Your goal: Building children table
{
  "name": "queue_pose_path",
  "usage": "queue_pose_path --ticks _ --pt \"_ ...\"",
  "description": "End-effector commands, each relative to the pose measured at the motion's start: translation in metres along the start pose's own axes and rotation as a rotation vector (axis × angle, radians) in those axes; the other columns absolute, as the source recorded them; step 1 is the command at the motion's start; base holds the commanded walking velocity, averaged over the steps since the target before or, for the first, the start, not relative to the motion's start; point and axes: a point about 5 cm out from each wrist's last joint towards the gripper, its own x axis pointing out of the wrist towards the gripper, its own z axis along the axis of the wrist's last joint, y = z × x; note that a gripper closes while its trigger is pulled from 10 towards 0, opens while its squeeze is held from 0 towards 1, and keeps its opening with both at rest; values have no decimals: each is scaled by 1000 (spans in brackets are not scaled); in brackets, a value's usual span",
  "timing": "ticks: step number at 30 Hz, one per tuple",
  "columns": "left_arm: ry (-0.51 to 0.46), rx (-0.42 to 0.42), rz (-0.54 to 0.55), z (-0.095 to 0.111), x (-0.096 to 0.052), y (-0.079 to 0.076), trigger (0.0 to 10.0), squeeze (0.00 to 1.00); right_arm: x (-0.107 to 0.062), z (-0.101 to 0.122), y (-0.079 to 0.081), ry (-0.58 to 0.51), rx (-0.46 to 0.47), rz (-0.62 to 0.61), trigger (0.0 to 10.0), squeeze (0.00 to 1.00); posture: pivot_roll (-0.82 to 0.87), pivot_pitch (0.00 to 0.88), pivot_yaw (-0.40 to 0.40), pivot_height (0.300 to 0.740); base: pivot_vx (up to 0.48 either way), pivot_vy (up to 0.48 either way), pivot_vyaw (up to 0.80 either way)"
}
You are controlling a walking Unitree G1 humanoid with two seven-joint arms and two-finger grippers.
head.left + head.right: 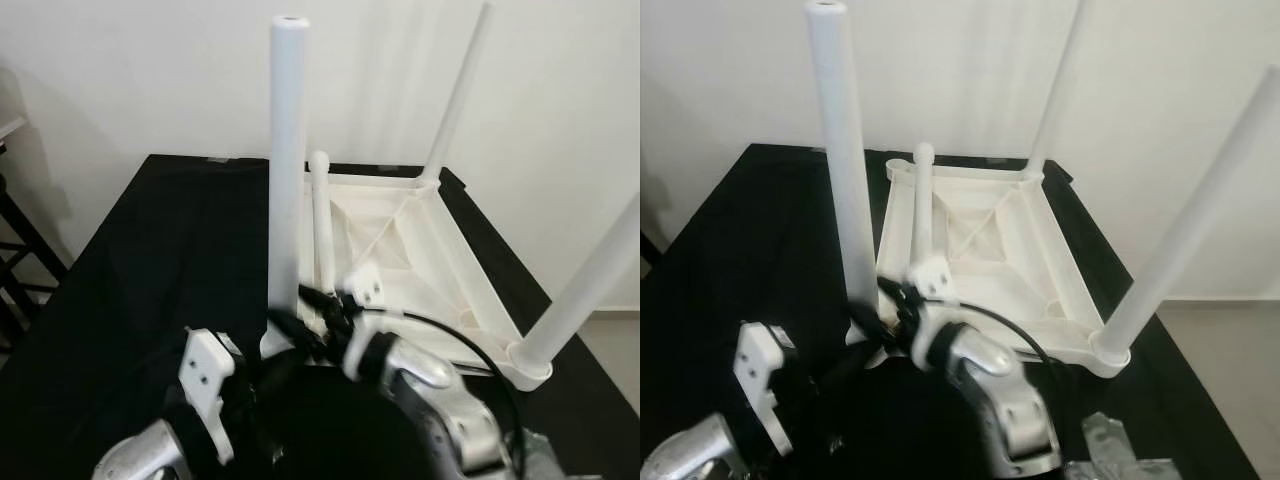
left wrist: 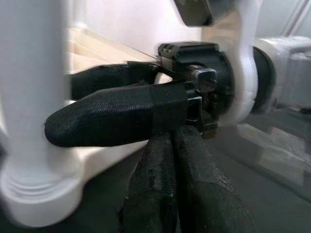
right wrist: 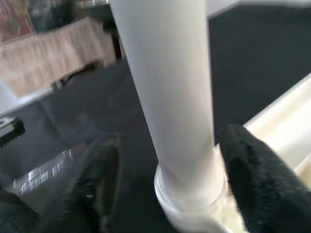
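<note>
Children's table, white plastic, lies upside down on a black-covered surface, ribbed underside up. I count three legs standing in corner sockets: one tall leg at the near-left corner, one at the far corner, one at the near-right corner. A fourth, thinner-looking leg leans loose against the frame, just beyond my right pincer.

Right pincer: fingers spread, one on each side of the near-left leg, low down by its socket collar. From the wrist view the right finger sits close to the leg; the left one is blurred and I can't say whether either pad actually touches. I read it as open around the leg, not clamped.

Left pincer: its two black fingers lie pressed together, closed on nothing, directly beneath the right pincer's finger and its wrist housing. The base of the near-left leg stands just beside the fingertips.

In the head views both silver arms meet at that near-left corner, the right arm reaching in from the right.
</note>
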Motion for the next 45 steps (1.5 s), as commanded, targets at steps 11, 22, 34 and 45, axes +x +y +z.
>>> queue_pose_path --ticks 11,22,34,45 --pt "-40 25 11 8 4 3 10000 0 -23 61 -48 61 -298 446 10000 0 75 44 -116 740 0 0 0" --pt "-35 31 19 5 3 2 10000 0 4 104 -82 47 -323 516 10000 0 113 41 -135 740 0 0 0" --pt "36 121 126 -2 -14 -1 10000 0 14 91 -89 68 -255 595 1020 0 132 50 -127 740 0 0 0" --pt "5 111 121 0 -12 0 10000 0 0 86 -103 4 -244 487 0 0 105 65 -105 740 0 0 0"
